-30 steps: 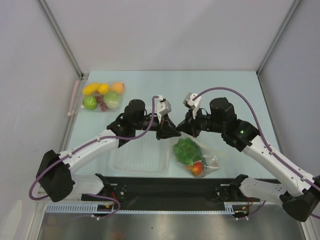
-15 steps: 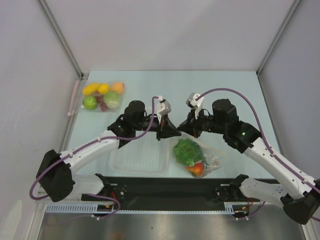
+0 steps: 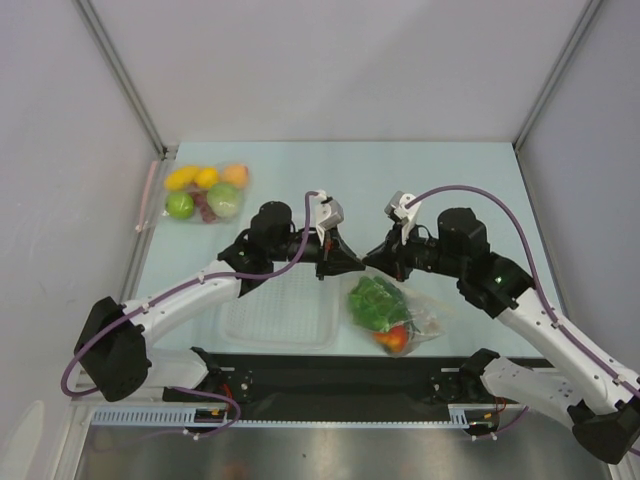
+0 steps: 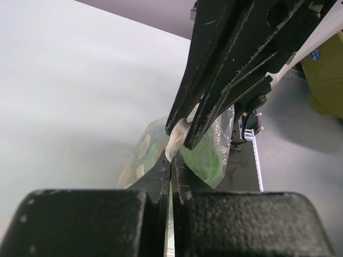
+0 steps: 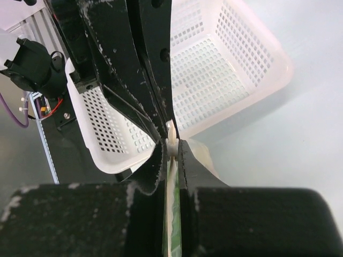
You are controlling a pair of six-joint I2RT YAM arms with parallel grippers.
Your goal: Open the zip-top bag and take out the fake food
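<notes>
The left jaws and the right jaws each pinch the top edge of the zip-top bag point(image 3: 400, 312), just beside the basket point(image 3: 275, 318). The seal appears unopened; the fake food point(image 3: 375, 300) is inside, not yet removed.

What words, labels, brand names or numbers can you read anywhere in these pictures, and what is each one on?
No text can be read in any view.
A small blue patch on the olive-green thing beyond the arm, left wrist view: possibly a label, too small and blurred to read.
The crinkly see-through zip-top bag and the white perforated plastic basket: no print visible.
</notes>
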